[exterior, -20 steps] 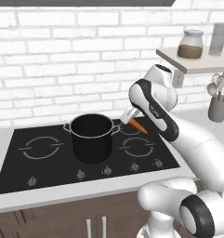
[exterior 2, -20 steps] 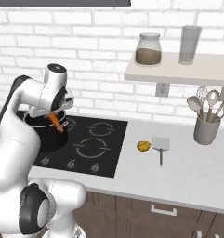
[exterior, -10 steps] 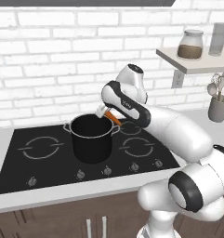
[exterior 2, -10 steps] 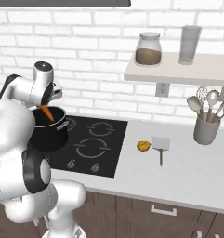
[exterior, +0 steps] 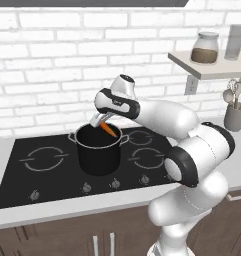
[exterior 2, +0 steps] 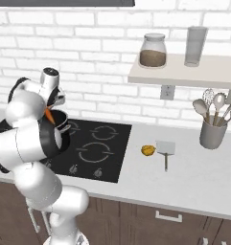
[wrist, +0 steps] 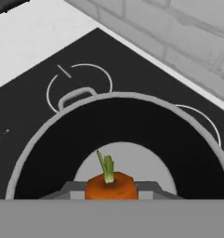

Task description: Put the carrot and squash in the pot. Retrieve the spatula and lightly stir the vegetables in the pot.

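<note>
In the middle of the black cooktop, the pot is sitting (its two silver handles are sticking out to either side). Directly above its open mouth, the gripper is hanging with its jaws clenched on the carrot, which is tilting down toward the dark interior. In the hand view, the carrot is showing its green stub between the fingertips, with the pot's rim circling beneath. Further right on the bench, the yellow squash is lying just beside the spatula. A grey utensil holder is standing near the right edge, below the shelf.
</note>
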Available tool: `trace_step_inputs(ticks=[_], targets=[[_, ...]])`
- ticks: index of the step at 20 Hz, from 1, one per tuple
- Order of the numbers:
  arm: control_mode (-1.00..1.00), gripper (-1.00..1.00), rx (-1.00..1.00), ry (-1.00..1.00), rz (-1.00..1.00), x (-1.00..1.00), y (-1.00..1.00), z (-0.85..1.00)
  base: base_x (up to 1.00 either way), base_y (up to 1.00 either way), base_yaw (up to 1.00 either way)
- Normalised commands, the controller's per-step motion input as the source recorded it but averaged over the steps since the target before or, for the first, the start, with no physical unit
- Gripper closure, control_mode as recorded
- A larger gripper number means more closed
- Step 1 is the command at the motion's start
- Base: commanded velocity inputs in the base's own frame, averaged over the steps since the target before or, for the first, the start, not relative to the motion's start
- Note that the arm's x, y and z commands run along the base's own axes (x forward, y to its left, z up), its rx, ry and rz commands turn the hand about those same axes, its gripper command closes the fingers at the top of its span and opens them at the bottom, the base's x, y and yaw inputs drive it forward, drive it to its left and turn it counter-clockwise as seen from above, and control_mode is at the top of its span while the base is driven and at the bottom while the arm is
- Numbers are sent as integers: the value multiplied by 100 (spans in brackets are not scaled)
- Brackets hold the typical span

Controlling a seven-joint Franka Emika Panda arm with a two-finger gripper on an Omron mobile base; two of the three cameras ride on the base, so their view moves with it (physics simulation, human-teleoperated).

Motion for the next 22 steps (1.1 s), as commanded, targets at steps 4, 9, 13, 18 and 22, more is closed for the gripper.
trace_step_inputs(ticks=[4, 9, 13, 18, 22], targets=[[-100, 100, 1, 0, 0, 20, 10, -34, 0, 0, 0], [-100, 100, 0, 0, 0, 15, 28, -27, 0, 0, 0], [-100, 100, 0, 0, 0, 15, 17, -11, 0, 0, 0], [-100, -100, 0, 0, 3, 7, 2, -8, 0, 0, 0], [-100, -100, 2, 0, 3, 0, 0, -1, 0, 0, 0]])
